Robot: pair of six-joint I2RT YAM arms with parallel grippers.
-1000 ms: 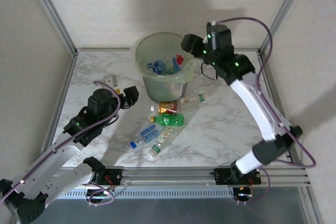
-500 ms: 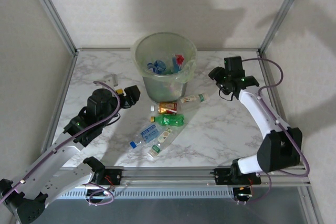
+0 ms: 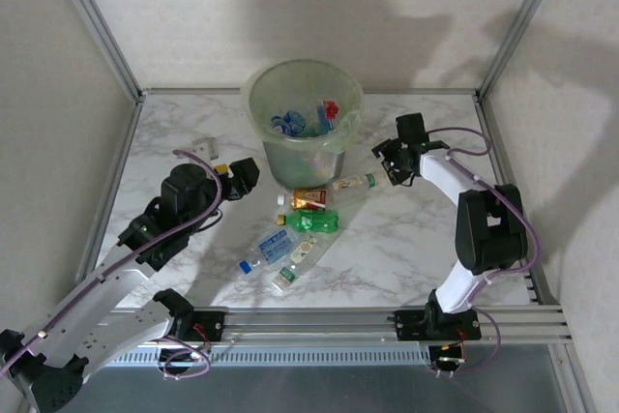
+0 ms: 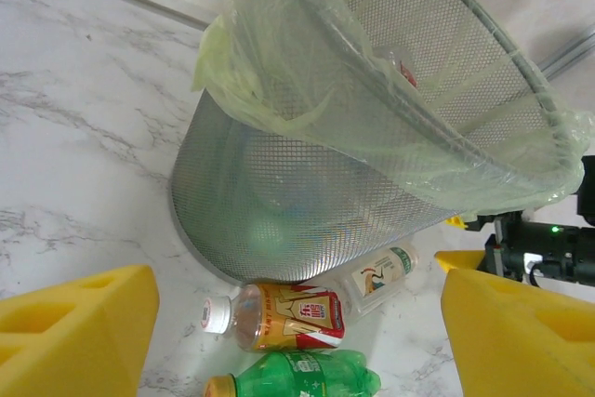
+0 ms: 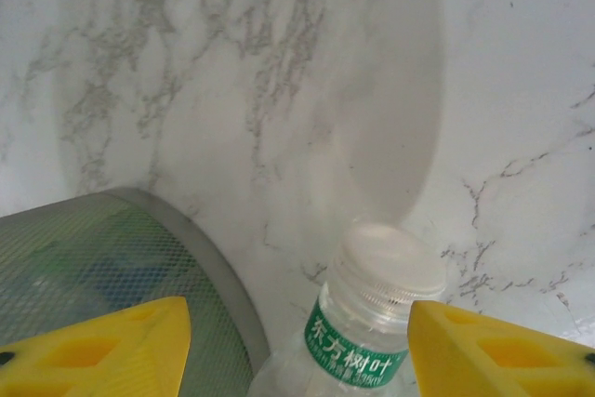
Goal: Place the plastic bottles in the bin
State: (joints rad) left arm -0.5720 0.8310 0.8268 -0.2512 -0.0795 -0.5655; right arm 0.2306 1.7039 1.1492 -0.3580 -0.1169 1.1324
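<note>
Five loose bottles (image 3: 311,221), one bin (image 3: 300,163)

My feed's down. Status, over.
Left gripper open, empty, near bin. Right gripper open, hovering above cap of clear bottle, not yet gripped. Bin wall close beside it.

White-marbled bench (image 3: 416,239). Carries the bin (image 3: 302,157) upright at the far middle, five plastic bottles (image 3: 311,221) lying on their sides just in front of it, and a small white object (image 3: 206,147) apart to the left.
</note>
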